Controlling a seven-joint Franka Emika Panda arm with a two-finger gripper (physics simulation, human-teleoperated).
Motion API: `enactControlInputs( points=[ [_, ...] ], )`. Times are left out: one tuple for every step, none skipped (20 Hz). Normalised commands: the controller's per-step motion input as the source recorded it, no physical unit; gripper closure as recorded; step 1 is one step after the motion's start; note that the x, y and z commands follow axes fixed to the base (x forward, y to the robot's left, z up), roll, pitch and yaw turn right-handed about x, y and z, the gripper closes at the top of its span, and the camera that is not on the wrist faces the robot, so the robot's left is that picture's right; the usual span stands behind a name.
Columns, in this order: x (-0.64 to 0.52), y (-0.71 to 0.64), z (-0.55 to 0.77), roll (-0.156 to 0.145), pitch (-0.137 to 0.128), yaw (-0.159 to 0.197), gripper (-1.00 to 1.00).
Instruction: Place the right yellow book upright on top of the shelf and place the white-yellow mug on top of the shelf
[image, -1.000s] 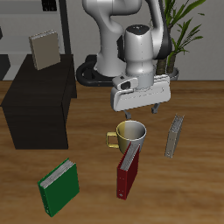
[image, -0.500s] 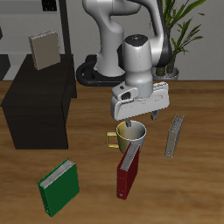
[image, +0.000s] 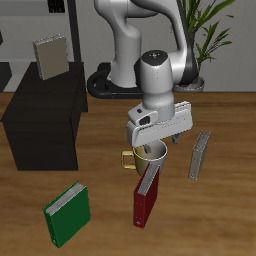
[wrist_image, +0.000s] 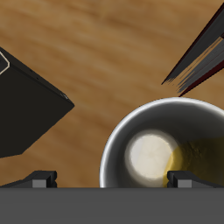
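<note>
The tool (image: 150, 146) hangs low over the mug (image: 147, 157), its fingers spread astride the rim and gripping nothing, seemingly lining up a grasp. One tan book (image: 48, 56) already stands upright on the shelf (image: 45, 115). Books: four, two tan, one green (image: 67, 213), one red (image: 146, 195). Mugs: one, mid-surface.

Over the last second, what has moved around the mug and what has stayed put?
The claw has come down from above the white mug with the yellow handle until its fingers straddle the rim; nothing is gripped yet. The mug, the tan-grey book upright on the black cabinet, the other tan-grey book on the table, the dark red book and the green book stayed where they were.
</note>
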Motion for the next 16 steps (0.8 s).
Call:
enactControlInputs(
  points=[
    [-0.01, 0.00, -0.22, 0.064, 0.032, 0.073, -1.00],
    [0.00, -0.04, 0.02, 0.000, 0.000, 0.000, -1.00],
    [0.07, -0.03, -0.47, -0.004, 0.115, 0.050, -1.00],
    [-0.02, 0.02, -0.18, 0.039, 0.029, 0.057, -1.00],
    [-0.01, -0.01, -0.15, 0.004, 0.001, 0.034, 1.00],
    [-0.07, -0.03, -0.17, 0.026, 0.056, 0.008, 1.00],
    [-0.01, -0.05, 0.02, 0.000, 0.000, 0.000, 1.00],
    [-0.06, 0.01, -0.28, 0.040, 0.049, 0.022, 1.00],
    [-0.02, -0.01, -0.09, 0.027, 0.025, 0.025, 1.00],
    [-0.06, -0.08, -0.06, 0.014, 0.008, 0.017, 1.00],
    [0.00, 0.00, 0.00, 0.000, 0.000, 0.000, 1.00],
    [-0.02, -0.08, -0.27, 0.034, 0.072, 0.005, 1.00],
    [0.00, -0.09, -0.02, 0.003, 0.024, -0.019, 1.00],
    [0.01, -0.09, -0.04, 0.001, 0.036, -0.038, 1.00],
    [-0.03, -0.11, 0.02, -0.010, 0.001, -0.012, 1.00],
    [-0.05, -0.09, 0.09, -0.010, -0.006, -0.009, 1.00]
  ],
)
